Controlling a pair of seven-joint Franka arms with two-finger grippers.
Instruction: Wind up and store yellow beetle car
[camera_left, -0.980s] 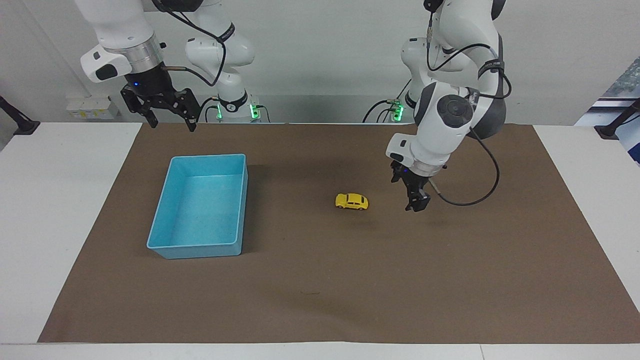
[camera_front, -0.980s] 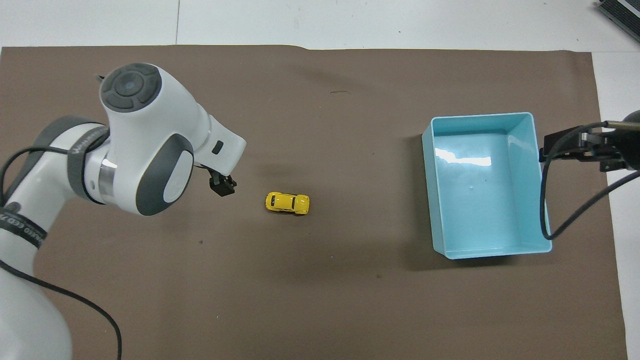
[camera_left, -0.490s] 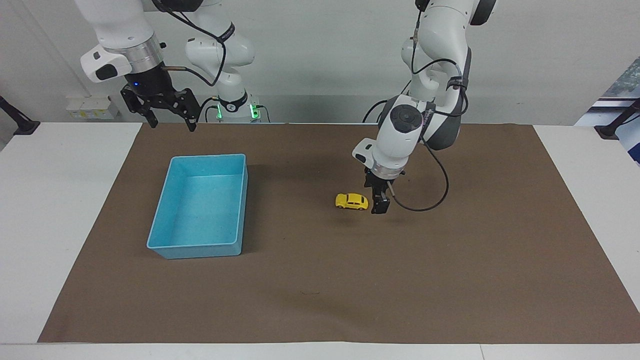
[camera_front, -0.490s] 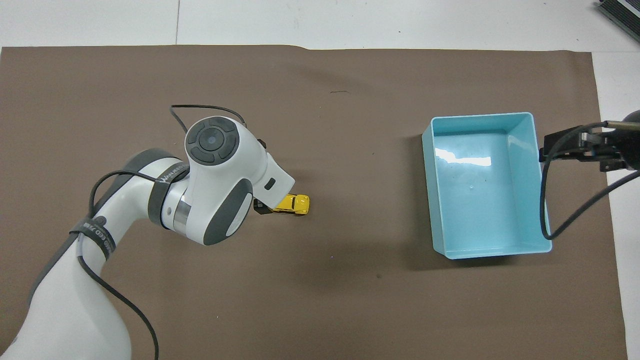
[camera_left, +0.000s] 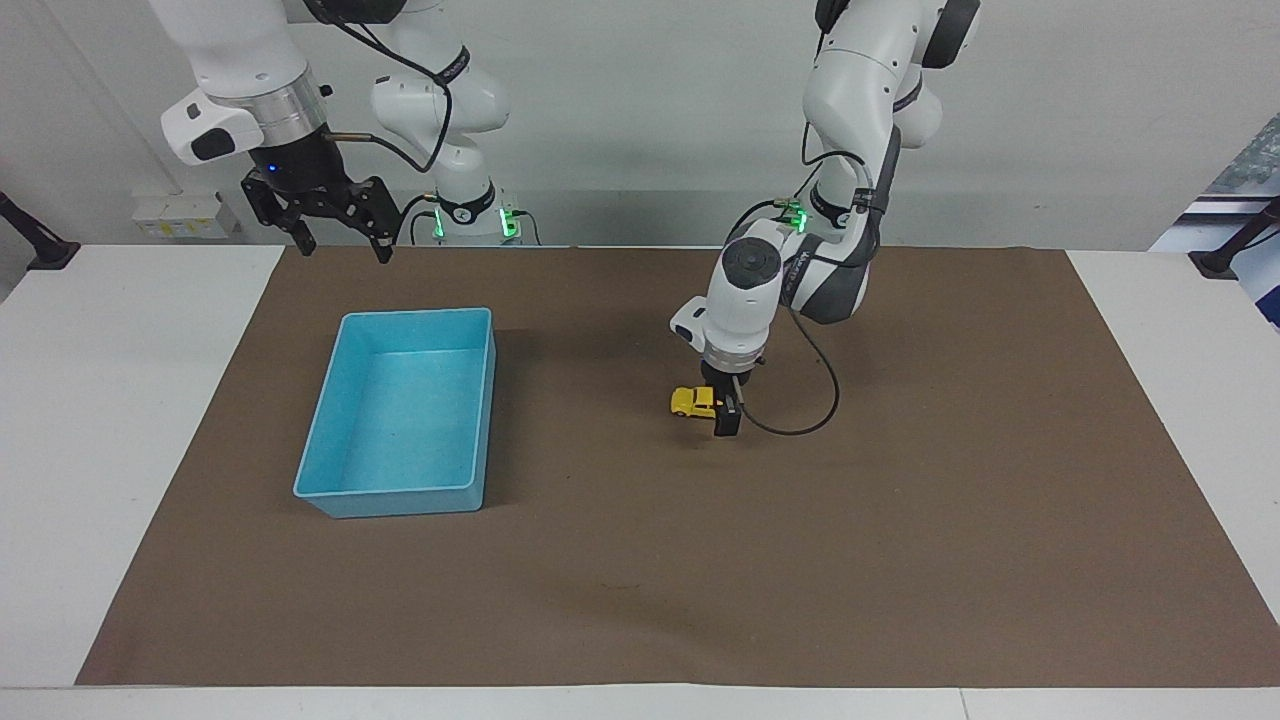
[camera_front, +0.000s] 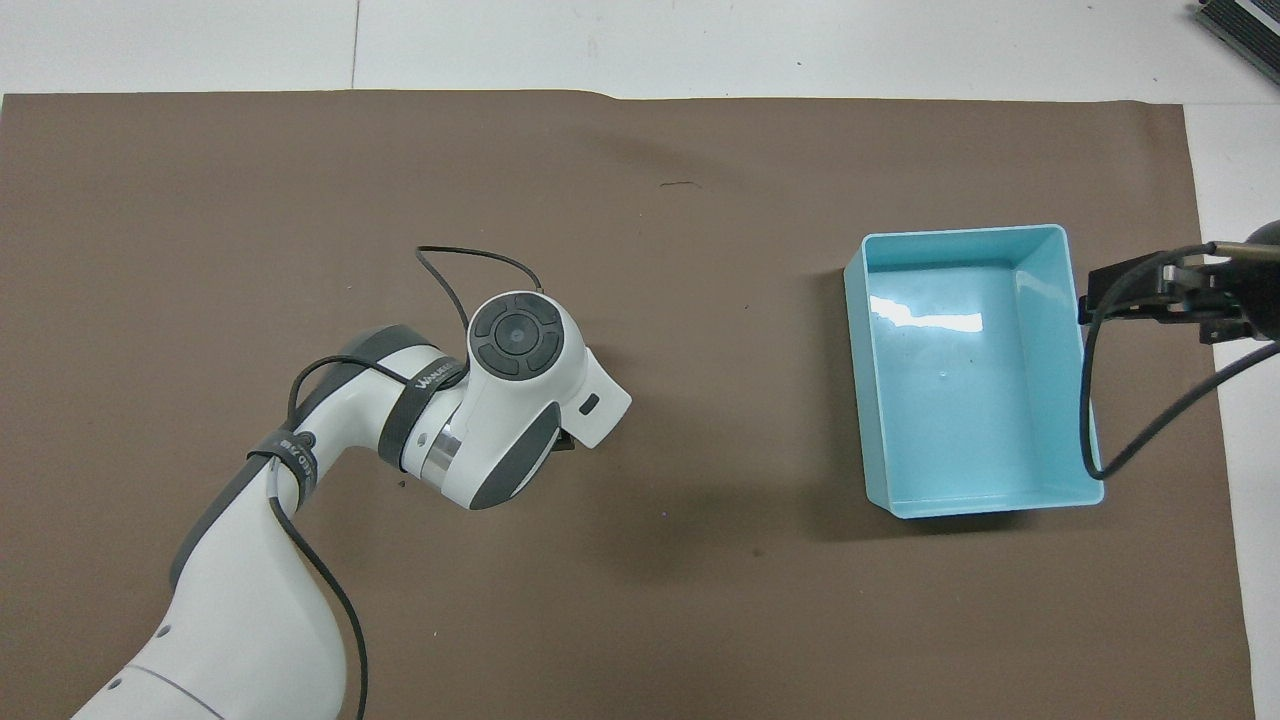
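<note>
tiny bright yellow beetle-shaped toy car (camera_left: 692, 401) on the brown paper mat (camera_left: 900, 520) near the table's middle, well apart from the light blue rectangular plastic tray (camera_left: 345, 470) toward the right arm's end; its long axis runs between the two arms' ends of the table, and which end is the front cannot be told. left gripper (camera_left: 726, 415) low over the car's end toward the left arm, jaws spread. right gripper (camera_left: 340, 235) waits raised, spread, near the tray. lettering on the left arm's band is only partly readable.
</note>
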